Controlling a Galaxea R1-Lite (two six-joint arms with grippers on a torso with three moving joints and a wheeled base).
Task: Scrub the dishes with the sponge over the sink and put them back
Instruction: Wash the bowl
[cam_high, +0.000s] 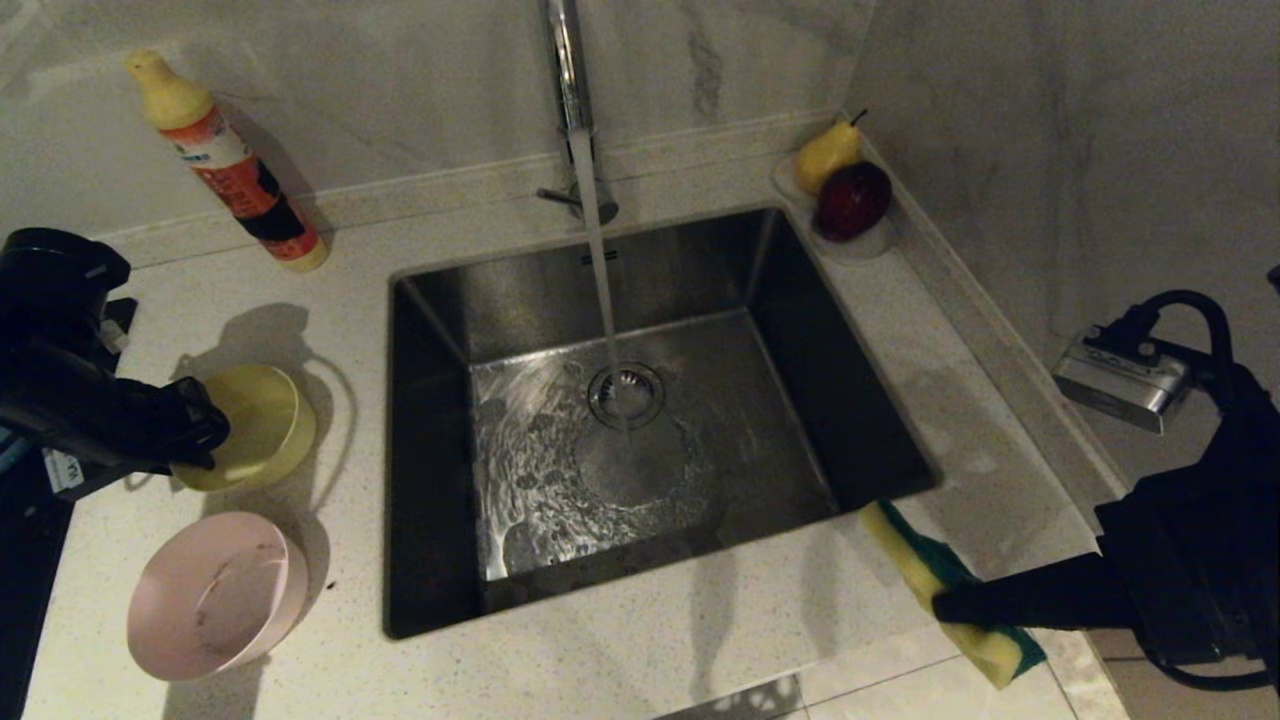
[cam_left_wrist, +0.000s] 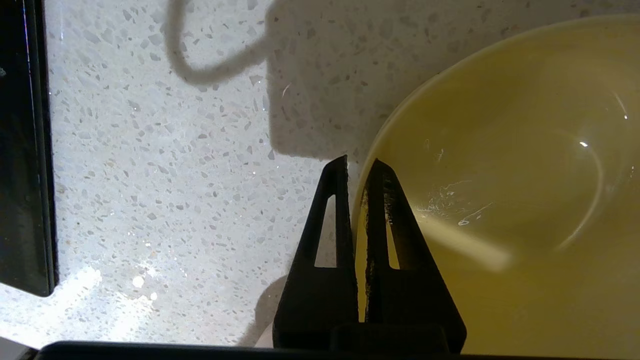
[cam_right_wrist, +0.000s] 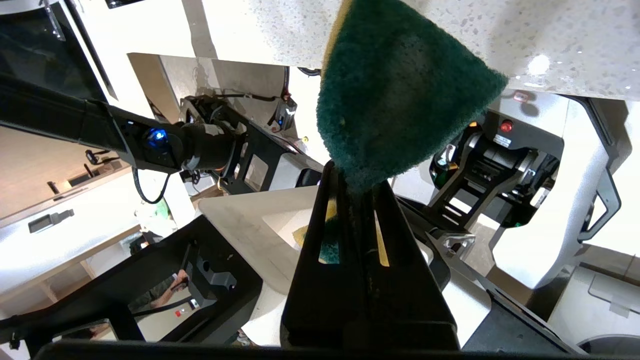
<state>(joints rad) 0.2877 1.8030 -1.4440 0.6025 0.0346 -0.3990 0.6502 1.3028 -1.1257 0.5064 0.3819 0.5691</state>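
Sink (cam_high: 480, 300), steel, with tap water falling onto its drain, between the two grippers. Pink bowl (cam_high: 205, 595) on the counter, near the left gripper (cam_high: 205, 440) but untouched. Yellow bowl (cam_left_wrist: 500, 175), tilted, its rim pinched between the left fingers (cam_left_wrist: 385, 210), one inside and one outside the wall. Sponge (cam_right_wrist: 400, 95), green face on yellow foam, clamped near its middle by the right gripper (cam_right_wrist: 352, 185), protruding beyond the fingertips over the counter edge.
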